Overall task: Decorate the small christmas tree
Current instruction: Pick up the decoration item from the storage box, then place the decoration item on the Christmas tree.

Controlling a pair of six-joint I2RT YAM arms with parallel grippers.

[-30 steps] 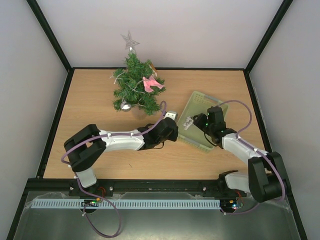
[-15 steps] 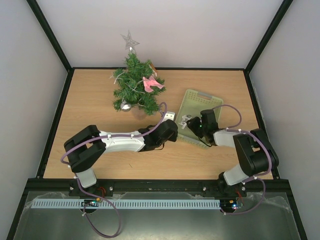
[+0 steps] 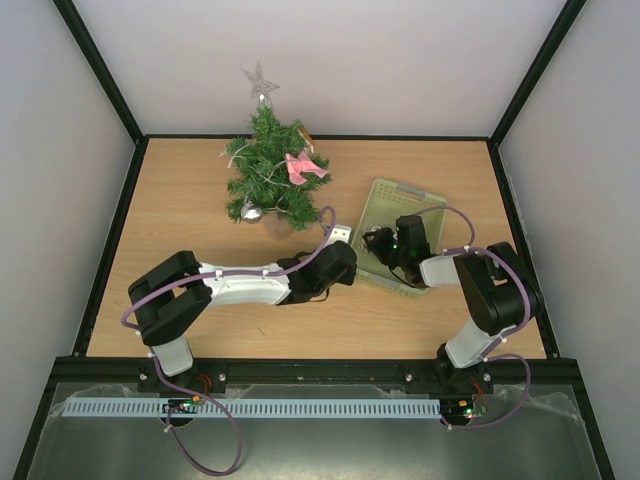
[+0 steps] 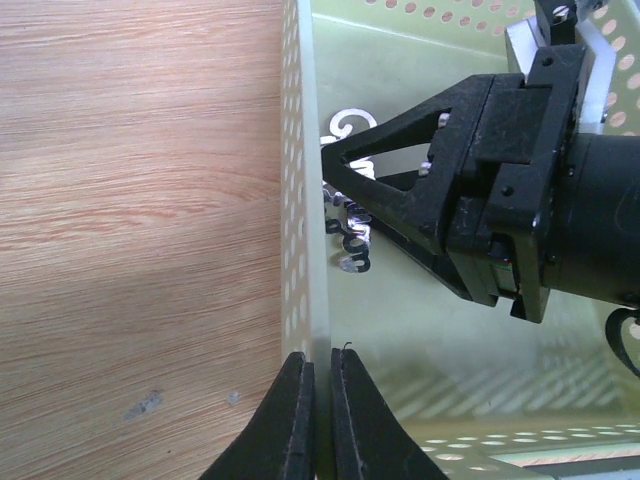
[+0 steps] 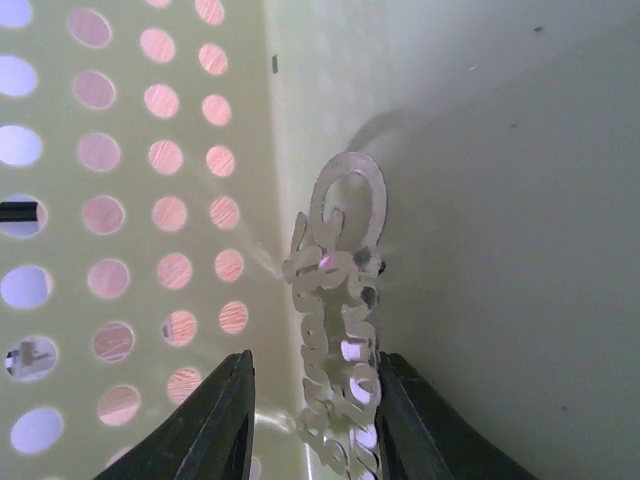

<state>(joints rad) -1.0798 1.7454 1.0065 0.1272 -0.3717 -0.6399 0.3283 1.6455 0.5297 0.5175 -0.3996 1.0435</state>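
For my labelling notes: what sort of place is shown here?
Probably a laboratory robot test cell, not a home: a wooden table boxed in by plain white walls and black frame posts, the left arm and right arm bolted at its near edge, and the small christmas tree as a prop.
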